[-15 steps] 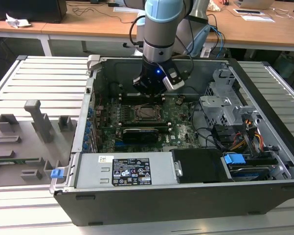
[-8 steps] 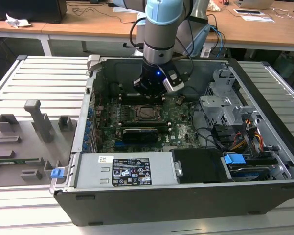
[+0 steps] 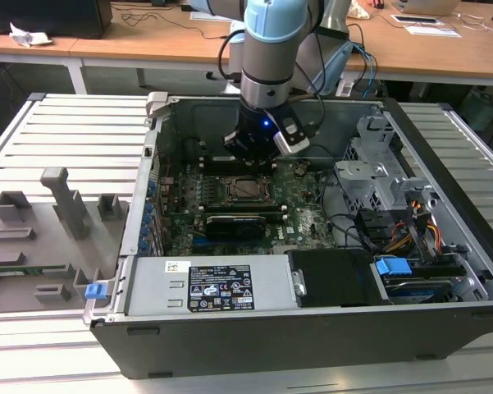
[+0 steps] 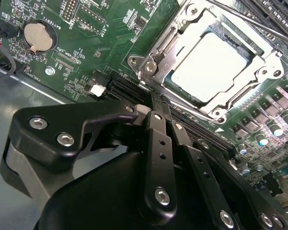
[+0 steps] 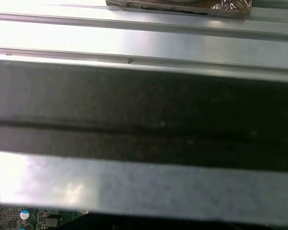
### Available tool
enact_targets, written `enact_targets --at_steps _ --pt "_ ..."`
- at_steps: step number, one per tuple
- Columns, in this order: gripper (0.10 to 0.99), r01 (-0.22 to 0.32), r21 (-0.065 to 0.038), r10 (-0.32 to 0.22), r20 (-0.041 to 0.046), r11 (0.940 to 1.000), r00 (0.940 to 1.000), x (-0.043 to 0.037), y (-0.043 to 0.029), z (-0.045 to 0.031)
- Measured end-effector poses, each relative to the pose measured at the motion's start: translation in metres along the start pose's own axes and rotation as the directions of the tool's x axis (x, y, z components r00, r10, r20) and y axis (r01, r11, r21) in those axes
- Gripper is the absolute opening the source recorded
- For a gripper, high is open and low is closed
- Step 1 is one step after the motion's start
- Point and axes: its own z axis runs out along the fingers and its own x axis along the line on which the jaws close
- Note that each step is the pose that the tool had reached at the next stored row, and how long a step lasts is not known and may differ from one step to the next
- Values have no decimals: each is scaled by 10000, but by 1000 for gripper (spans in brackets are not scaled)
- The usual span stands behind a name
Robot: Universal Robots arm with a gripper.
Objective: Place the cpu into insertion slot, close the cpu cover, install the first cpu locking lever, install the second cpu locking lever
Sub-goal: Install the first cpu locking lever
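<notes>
1. Slatted grey table [image 3: 74, 131] carries an open computer case [image 3: 148, 238] with a green circuit board [image 3: 303, 217] inside.
2. Gripper [image 4: 153, 103] hangs at the socket's 12 o'clock in the exterior view, fingers [image 4: 158, 143] pressed together, holding nothing.
3. Cpu [image 4: 215, 64] sits in the insertion slot [image 3: 248, 188], cpu cover [image 4: 182, 33] closed around it.

Little print on the labels or board can be read.

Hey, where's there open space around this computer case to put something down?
The ribbed metal table is bare along the exterior view's left, beyond the grey fixtures. Inside it is crowded: gripper above the cpu, cables and drive cage toward that view's right.
</notes>
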Motion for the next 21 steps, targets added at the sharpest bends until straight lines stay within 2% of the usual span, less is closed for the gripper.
enact_targets --at_steps 14,18,21 --pt "106 0 136 1 -11 9999 10000 -9 -4 16" --pt "106 0 149 0 -14 9999 10000 -16 -7 44" --pt "106 0 141 0 -5 9999 10000 -20 -1 20"
